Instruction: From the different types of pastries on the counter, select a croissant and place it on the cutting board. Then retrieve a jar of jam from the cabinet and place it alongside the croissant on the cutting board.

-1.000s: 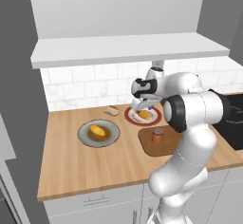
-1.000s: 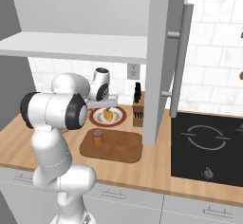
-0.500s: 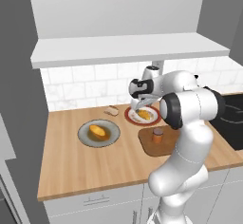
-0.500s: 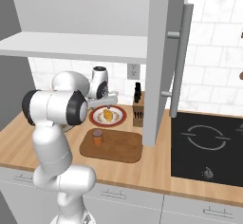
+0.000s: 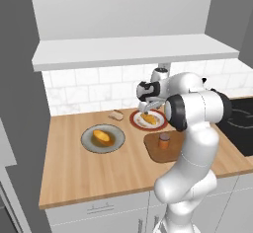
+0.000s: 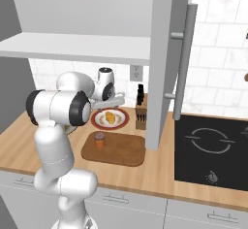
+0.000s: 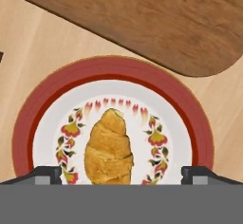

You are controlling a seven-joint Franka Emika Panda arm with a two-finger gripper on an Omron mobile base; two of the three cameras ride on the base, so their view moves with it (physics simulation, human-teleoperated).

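I see my end effector (image 5: 145, 111) hanging above a red-rimmed plate (image 5: 137, 118) at the back of the light wood surface (image 5: 74, 168). Its two fingers stand spread wide apart and hold nothing. In the hand view the dark fingertips (image 7: 46, 174) sit far out at either side of the bottom edge, with the croissant (image 7: 109, 149) lying between them on the plate (image 7: 190, 118), untouched. The croissant is golden, ridged, and points toward the top of that view. The plate has a white centre with a ring of small flower patterns.

The dark reddish cutting board (image 5: 173, 152) lies just in front of the plate, toward me, close to its rim but apart from it. A small orange-brown jar of jam (image 5: 163, 140) with a darker lid stands upright on the board, near its left end in the left base view. From the right base view, the jar (image 6: 99, 139) stands at the board's (image 6: 121, 150) left end.

To the left, well apart from the red plate, a grey plate (image 5: 89, 144) holds a rounder orange bun (image 5: 102, 136). A small pale pastry (image 5: 116, 114) lies on the surface between the two plates, nearer the tiled wall.

A dark knife block (image 6: 141, 111) stands right of the red plate. The pale cabinet (image 5: 133, 52) hangs overhead, and a black cooktop (image 6: 210, 150) lies off to the right.
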